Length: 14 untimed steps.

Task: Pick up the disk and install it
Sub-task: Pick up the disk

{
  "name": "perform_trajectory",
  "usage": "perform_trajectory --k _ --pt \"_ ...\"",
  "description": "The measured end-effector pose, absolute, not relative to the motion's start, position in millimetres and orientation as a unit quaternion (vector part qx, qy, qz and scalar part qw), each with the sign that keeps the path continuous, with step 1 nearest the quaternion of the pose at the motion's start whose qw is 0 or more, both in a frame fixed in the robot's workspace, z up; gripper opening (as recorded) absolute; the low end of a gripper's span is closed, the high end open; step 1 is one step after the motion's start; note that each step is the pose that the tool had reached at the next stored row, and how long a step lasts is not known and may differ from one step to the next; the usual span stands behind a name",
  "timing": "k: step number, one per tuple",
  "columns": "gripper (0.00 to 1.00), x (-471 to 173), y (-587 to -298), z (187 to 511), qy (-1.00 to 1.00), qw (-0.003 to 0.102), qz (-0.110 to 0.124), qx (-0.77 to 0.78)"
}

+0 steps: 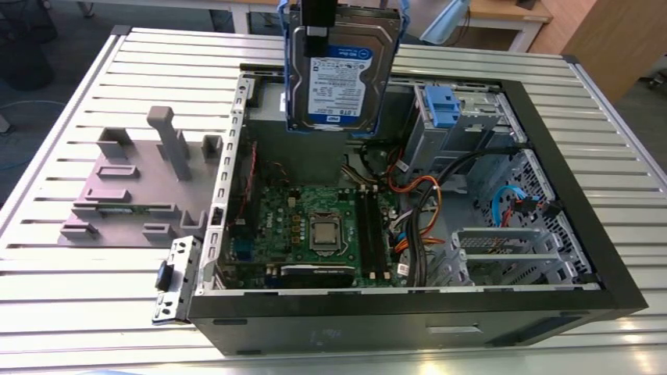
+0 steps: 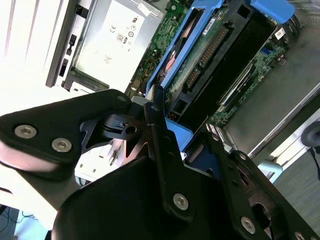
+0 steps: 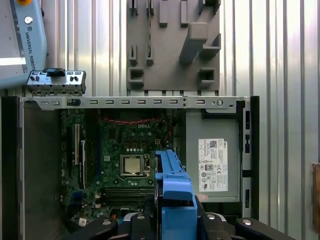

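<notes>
Gripper (image 2: 165,135) is clamped on the disk (image 1: 341,74), which I'm holding upright by its top edge, long axis vertical, hanging straight below the fingers and clear above the open computer case (image 1: 583,234). Largest first: the case lies on its side on the slatted table (image 1: 83,289). Its motherboard (image 1: 312,226) is exposed directly under the disk. A blue-fronted drive bay (image 1: 443,109) sits just to the exterior view's right. A grey stand (image 1: 136,180) waits outside the case on the other side.

Open PC case (image 1: 542,141) sits mid-frame on the table (image 1: 62,258), stand (image 1: 136,183) to its left, disk (image 1: 342,74) hanging top centre.
</notes>
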<state>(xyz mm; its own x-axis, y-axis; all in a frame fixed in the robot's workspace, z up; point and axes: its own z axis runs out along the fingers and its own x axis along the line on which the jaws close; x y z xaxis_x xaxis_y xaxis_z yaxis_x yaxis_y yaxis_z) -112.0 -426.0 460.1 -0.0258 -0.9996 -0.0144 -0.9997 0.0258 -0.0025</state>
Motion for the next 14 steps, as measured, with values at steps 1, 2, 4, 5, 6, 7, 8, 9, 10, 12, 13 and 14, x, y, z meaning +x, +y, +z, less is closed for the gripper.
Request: perform_trajectory --k 1,2,4,5,6,7,8,9,10,12,13,14 --pt "0.37 -111.5 -426.0 460.1 0.716 0.006 0.004 -0.698" --pt "0.37 -110.9 -426.0 460.1 0.716 0.006 0.004 -0.698" --pt "0.37 -109.8 -426.0 460.1 0.716 0.006 0.004 -0.698" --pt "0.37 -109.3 -426.0 460.1 0.716 0.006 0.004 -0.698" --pt "0.37 -108.8 -426.0 460.1 0.716 0.006 0.004 -0.698" --pt "0.37 -108.3 -426.0 460.1 0.716 0.006 0.004 -0.698" --pt "0.37 -107.8 -426.0 460.1 0.716 0.006 0.004 -0.698" --pt "0.37 -107.3 -426.0 460.1 0.716 0.006 0.004 -0.698" --pt "0.37 -106.8 -426.0 460.1 0.716 0.006 0.004 -0.698" --pt "0.37 -105.9 -426.0 460.0 0.716 0.006 0.004 -0.698" --pt "0.37 -105.4 -426.0 460.1 0.716 0.006 0.004 -0.698" --pt "0.37 -104.9 -426.0 460.1 0.716 0.006 0.004 -0.698"
